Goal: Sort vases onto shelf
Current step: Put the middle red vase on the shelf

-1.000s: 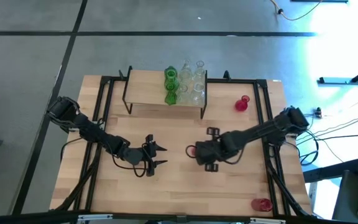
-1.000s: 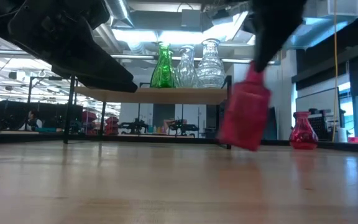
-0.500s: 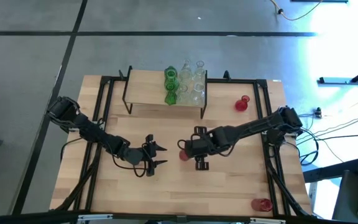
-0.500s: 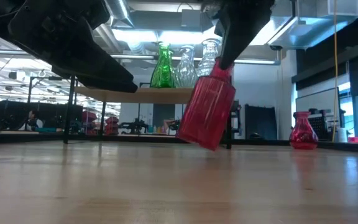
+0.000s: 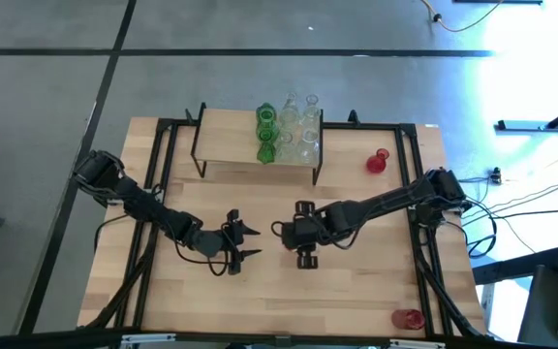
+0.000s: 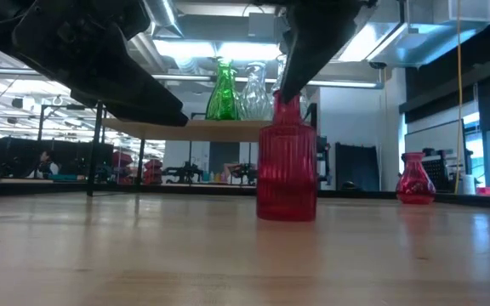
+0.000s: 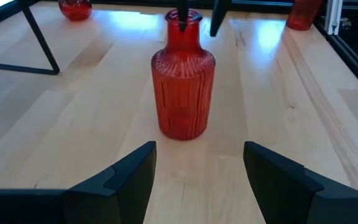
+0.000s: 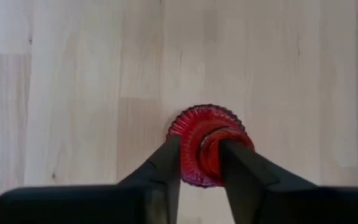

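A red ribbed vase (image 6: 287, 166) stands upright on its base on the table's middle (image 7: 182, 87). My right gripper (image 8: 199, 144) is above it, pointing down, slightly open, one finger in the vase's mouth, the other outside the narrow neck. My left gripper (image 7: 201, 155) is open and empty just left of the vase, pointing at it (image 5: 243, 242). The shelf (image 5: 231, 141) at the far edge carries green vases (image 5: 265, 136) and clear vases (image 5: 301, 131) at its right end. Another red vase (image 5: 378, 161) stands on the table right of the shelf. My right gripper comes from above with the vase's neck rim (image 8: 211, 138) between its two fingers. One finger (image 8: 238, 163) lies right against the rim; the other (image 8: 169, 158) shows a strip of red between itself and the neck. Whether it touches, I cannot tell. The vase rests on the table.
A third red vase (image 5: 408, 318) is at the table's near right corner. Black frame rails (image 5: 163, 174) run along the left and right sides. The shelf's thin black legs (image 7: 39, 43) stand on the table. Bare wood lies along the near edge.
My right gripper has carried the red vase toward the table's left and down. The vase hung tilted from the fingers; it now stands upright on the table in front of my left gripper.
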`<action>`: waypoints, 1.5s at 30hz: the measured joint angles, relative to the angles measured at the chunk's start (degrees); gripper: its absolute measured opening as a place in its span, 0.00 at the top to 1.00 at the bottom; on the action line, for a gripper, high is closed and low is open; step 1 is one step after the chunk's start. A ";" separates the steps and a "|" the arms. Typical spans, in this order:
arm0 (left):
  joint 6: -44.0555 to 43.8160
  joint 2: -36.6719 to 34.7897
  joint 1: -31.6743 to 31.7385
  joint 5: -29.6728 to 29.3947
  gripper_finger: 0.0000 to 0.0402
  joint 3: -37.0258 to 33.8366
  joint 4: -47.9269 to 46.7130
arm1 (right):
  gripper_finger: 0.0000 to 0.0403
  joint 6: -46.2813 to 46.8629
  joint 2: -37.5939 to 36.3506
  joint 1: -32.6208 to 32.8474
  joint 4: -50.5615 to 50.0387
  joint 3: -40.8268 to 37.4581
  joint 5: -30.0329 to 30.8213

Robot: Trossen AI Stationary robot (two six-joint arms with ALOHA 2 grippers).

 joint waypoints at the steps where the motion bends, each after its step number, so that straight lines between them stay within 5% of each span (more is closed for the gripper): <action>1: -0.02 0.00 0.00 0.00 0.41 0.00 -0.04 | 0.73 0.00 0.02 0.00 0.05 -0.02 -0.04; 12: 0.00 0.00 0.00 0.28 0.41 0.00 -0.10 | 0.53 -1.25 -3.11 0.00 1.28 -0.04 -0.48; 22: -0.79 0.00 0.00 0.31 0.41 0.00 -0.02 | 0.54 -0.11 -6.37 3.99 -7.60 -0.82 3.39; 30: -1.13 0.00 0.07 -0.19 0.41 0.00 0.52 | 0.54 7.42 -9.60 11.76 -8.65 -13.49 9.90; 37: -1.06 0.00 0.55 0.38 0.41 0.00 1.38 | 0.54 15.19 -18.42 15.23 9.87 -34.19 11.66; 45: -0.27 0.00 2.88 5.34 0.41 0.00 4.08 | 0.54 18.18 -24.80 15.13 48.50 -56.86 11.96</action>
